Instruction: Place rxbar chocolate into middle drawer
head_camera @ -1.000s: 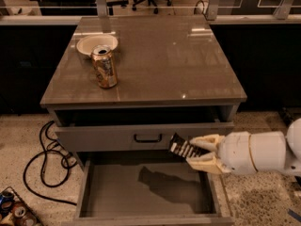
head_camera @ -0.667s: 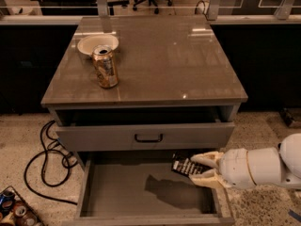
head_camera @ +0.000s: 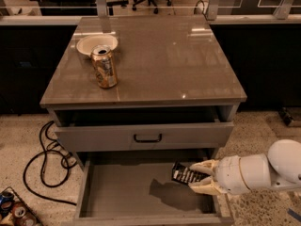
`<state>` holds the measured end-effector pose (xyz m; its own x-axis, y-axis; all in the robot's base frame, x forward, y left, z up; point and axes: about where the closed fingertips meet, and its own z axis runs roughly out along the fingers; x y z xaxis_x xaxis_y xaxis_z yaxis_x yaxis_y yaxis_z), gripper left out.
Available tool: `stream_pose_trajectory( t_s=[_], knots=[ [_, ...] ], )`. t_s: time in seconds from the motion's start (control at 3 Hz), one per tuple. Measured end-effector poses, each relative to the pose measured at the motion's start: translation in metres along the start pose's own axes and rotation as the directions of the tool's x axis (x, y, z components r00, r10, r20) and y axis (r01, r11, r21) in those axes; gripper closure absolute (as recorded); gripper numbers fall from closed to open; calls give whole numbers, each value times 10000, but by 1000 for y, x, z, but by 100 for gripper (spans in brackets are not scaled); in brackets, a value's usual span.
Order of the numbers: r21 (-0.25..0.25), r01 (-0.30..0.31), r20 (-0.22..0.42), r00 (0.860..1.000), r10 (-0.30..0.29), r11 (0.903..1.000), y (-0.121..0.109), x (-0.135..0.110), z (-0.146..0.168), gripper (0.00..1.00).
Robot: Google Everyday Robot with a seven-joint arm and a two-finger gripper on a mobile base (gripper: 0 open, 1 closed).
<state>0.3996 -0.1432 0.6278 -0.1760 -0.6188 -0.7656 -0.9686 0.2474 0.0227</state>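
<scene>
The rxbar chocolate [head_camera: 185,174] sits lower than it did a second ago; then it hung level with the drawer front [head_camera: 113,138] that carries the black handle [head_camera: 147,138], and now it is below that front, inside the open mouth of the middle drawer [head_camera: 117,192], over the right part of its floor; it is tilted, its left end higher and pointing back toward the cabinet. The gripper [head_camera: 193,176] reaches in from the right and has come down with it; its two pale fingers [head_camera: 203,165] are closed on the bar's right end, one above and one below, with nothing else in their hold. A dark shadow [head_camera: 164,193] lies on the grey floor below and to the left of the bar, apart from it; I judge from this that the bar hangs above the floor and does not yet rest on it. The descent means the carry is nearly over; what is left, by my reckoning, is a little more lowering, then letting go. On the cabinet top [head_camera: 178,55] the gold can [head_camera: 104,66] and the pale bowl [head_camera: 96,43] stand where they were, well apart from the arm.
</scene>
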Motion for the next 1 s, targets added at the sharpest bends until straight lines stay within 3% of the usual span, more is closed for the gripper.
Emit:
stream_pose_trajectory(
  t_s=[0.33,0.67,1.0],
  knots=[
    [-396,-137,-58,9999,135,9991,-4,2,27,100],
    [-1366,-678,-214,9976,655,9883,-4,21,103,100],
    [-1711,-1094,-263,9940,1065,9792,-4,34,147,100]
  ],
)
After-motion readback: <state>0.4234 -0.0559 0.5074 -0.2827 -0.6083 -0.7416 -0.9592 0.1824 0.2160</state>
